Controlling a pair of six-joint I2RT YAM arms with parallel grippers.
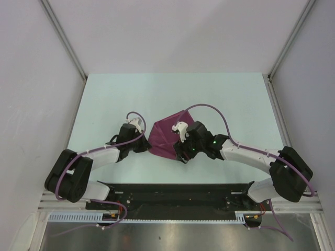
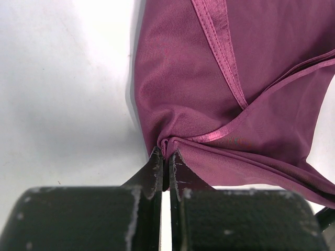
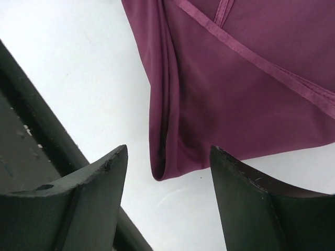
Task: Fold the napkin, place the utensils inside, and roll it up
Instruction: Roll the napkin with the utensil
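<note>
Napkin (image 2: 235, 78) of thin, slightly shiny magenta-purple cloth is bunched at one edge between the two black fingers of the left gripper (image 2: 166, 157), which are pressed together on it with only a sliver of a gap. A small pucker of fabric rises right at the fingertips. From that pinch the cloth fans away across the table, with two glossy hem bands crossing over it.

The right gripper (image 3: 167, 151) has its dark fingers spread apart. A rounded folded corner of the napkin (image 3: 235, 94) lies between them, and neither finger touches it. A dark bar (image 3: 31, 130) runs diagonally along the left of that wrist view.

From above, the napkin (image 1: 166, 138) sits folded into a rough triangle near the middle of the pale mint-green table (image 1: 104, 104). The left gripper (image 1: 145, 145) is at its left edge and the right gripper (image 1: 180, 151) is over its near right side, so the cloth lies between the two arms. Pale grey wall panels (image 1: 31, 78) enclose the table on three sides.
</note>
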